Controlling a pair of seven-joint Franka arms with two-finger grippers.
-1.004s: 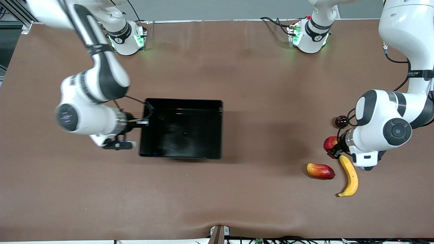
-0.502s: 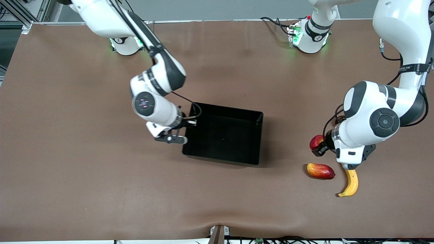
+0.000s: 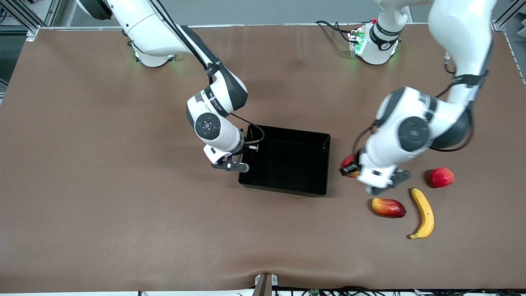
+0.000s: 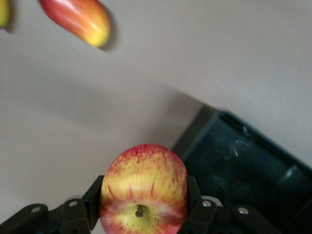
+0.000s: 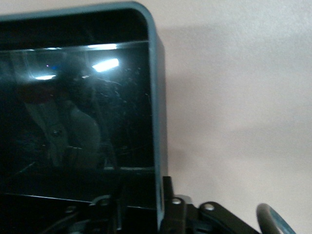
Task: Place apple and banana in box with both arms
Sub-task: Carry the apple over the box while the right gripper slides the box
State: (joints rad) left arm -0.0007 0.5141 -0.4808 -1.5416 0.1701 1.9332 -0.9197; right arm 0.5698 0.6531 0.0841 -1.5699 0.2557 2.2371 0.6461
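The black box (image 3: 287, 162) sits mid-table. My right gripper (image 3: 249, 148) is opening on the box's wall at the right arm's end; the right wrist view shows that wall (image 5: 157, 122) between my fingers (image 5: 168, 195). My left gripper (image 3: 349, 167) is shut on the apple (image 3: 348, 161), in the air just beside the box's wall at the left arm's end. In the left wrist view the red-yellow apple (image 4: 144, 187) fills the gripper (image 4: 144, 197), with the box (image 4: 253, 165) close by. The banana (image 3: 423, 213) lies on the table nearer the front camera.
A red-yellow mango-like fruit (image 3: 388, 206) lies beside the banana, toward the box; it also shows in the left wrist view (image 4: 75, 19). A uniformly red fruit (image 3: 441, 176) lies just farther from the camera than the banana.
My right gripper has pulled the box toward the left arm's end. My left gripper has carried the apple toward the box, uncovering the red fruit and the whole banana.
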